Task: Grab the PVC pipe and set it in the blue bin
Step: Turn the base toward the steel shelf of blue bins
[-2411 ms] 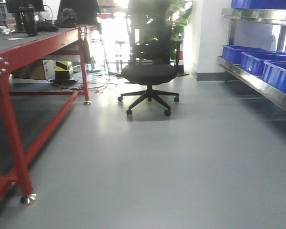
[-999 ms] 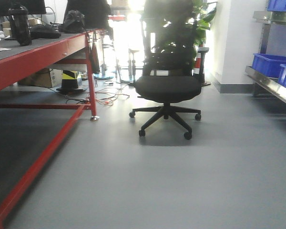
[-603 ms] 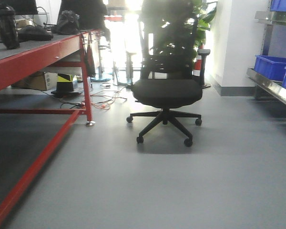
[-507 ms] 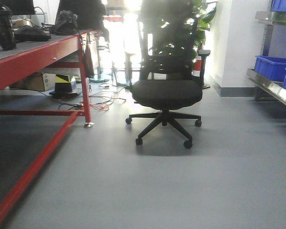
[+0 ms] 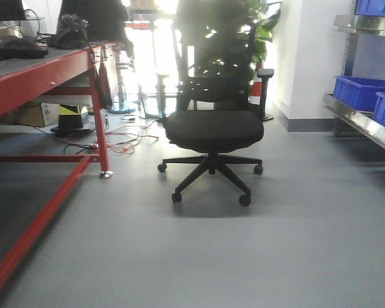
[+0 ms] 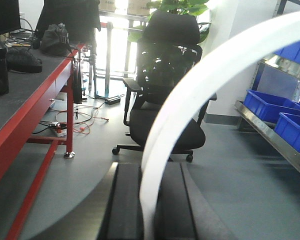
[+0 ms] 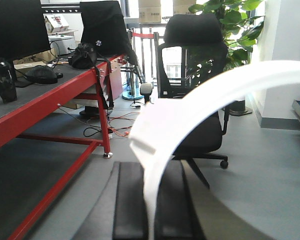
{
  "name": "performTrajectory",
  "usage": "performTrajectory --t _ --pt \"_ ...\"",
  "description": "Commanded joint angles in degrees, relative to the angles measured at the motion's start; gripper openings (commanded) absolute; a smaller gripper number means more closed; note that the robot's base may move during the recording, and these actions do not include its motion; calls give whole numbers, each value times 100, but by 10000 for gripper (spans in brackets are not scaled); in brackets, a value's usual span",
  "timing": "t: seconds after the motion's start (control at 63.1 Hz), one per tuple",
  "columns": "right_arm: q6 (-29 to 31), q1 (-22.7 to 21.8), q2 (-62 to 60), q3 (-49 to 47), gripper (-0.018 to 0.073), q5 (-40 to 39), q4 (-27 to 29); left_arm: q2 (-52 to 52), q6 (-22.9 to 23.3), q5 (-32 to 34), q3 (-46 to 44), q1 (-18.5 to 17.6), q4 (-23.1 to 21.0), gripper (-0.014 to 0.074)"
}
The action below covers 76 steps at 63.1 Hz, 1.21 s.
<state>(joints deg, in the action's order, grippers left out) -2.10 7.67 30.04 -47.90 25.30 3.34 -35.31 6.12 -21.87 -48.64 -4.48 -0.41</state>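
Observation:
In the left wrist view my left gripper (image 6: 151,170) is shut on a slim white curved PVC pipe (image 6: 190,95) that arcs up and to the right from between the black fingers. In the right wrist view my right gripper (image 7: 152,170) is shut on a white curved PVC pipe (image 7: 200,100) with a flat squared end at its left. I cannot tell whether these are one piece or two. Blue bins (image 5: 362,90) sit on the steel rack at right, also in the left wrist view (image 6: 267,105). No gripper shows in the front view.
A black office chair (image 5: 212,128) stands on the grey floor straight ahead. A red-framed table (image 5: 25,80) with bags and a bottle runs along the left. The steel rack (image 5: 362,125) lines the right wall. Cables lie on the floor behind the table leg.
The front view has moved forward across the floor: the chair looks nearer and larger. In the last half second the chair and table leg have shifted slightly left.

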Motion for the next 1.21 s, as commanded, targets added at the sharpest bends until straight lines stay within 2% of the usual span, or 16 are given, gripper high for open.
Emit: performTrajectory --t 0.0,1.189 --pt "27 -1 3 -7 -168 -138 -9 12 11 182 -4 13 -34 -111" --pt "27 -1 3 -7 -168 -138 -9 12 11 182 -4 13 -34 -111"
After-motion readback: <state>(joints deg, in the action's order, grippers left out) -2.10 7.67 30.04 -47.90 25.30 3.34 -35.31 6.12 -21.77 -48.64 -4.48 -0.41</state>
